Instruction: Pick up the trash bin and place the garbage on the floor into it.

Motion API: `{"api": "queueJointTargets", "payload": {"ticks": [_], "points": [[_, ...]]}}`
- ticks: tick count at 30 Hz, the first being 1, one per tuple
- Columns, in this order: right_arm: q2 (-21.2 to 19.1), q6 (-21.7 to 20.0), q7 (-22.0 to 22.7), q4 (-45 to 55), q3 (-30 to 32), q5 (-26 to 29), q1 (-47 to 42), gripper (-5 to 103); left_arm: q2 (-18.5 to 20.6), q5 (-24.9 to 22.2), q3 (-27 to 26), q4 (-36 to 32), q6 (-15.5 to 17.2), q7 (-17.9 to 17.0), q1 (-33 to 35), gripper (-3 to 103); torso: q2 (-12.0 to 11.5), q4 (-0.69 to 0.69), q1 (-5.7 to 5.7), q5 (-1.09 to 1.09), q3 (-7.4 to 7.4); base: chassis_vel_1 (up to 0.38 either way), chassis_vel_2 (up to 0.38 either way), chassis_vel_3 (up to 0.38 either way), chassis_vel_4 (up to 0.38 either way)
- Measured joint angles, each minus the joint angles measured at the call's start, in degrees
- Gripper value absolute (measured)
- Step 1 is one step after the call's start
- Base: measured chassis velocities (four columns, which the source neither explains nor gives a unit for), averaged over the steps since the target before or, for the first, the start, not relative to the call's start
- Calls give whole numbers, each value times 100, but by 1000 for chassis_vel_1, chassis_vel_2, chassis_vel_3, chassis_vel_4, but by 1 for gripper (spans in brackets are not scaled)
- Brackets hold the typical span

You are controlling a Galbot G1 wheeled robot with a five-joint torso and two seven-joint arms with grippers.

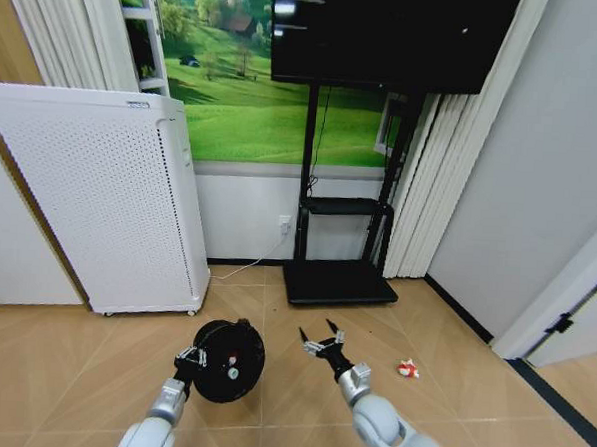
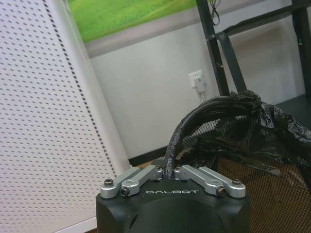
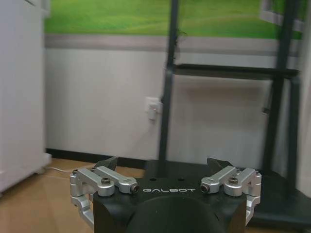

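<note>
Where our left claw has its fingers pinched together on the rim of the small black round mesh trash bin with its crinkled black bag liner, we see the bin held at the lower middle of the head view, its mouth turned up toward the camera and a small red-and-white scrap lying inside it. In the left wrist view the bin's dark rim arches up from between the closed fingers, the loose bag draped over the mesh. Just beside the bin, on our right, our right claw hangs over the tan wood-pattern floor with its fingers spread apart and nothing between them; the right wrist view shows both black fingertips standing well apart. Further right, one small red-and-white wrapper piece lies on the floor, well apart from the bin. Behind the bin on the left stands the tall white perforated appliance, and straight ahead a black stand carries a dark screen before a green landscape mural.
</note>
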Motion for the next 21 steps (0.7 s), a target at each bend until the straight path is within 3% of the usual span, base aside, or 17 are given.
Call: {"api": "queueJointTargets", "payload": {"ticks": [3,9,13,21], "points": [[114,-448,319,-144,1035,-78,-489,100,-51,-12,-378,-370,-48,-24,291,4,0,-1,0,2,0,0,0,0,0],[111,-528,225,24,1796,-3,-1056,100,-147,-60,-702,-612,-60,-61,513,4,0,-3,0,1,0,0,0,0,0],[83,-290,-29,67,1947,-10,-1268,100,-226,-88,-884,-727,-108,-68,669,4,0,0,-1,1,0,0,0,0,0],[137,-237,-113,-61,1826,-18,-1168,100,-227,-125,-951,-771,-123,-79,690,4,0,0,-1,0,0,-6,-4,2,4]]}}
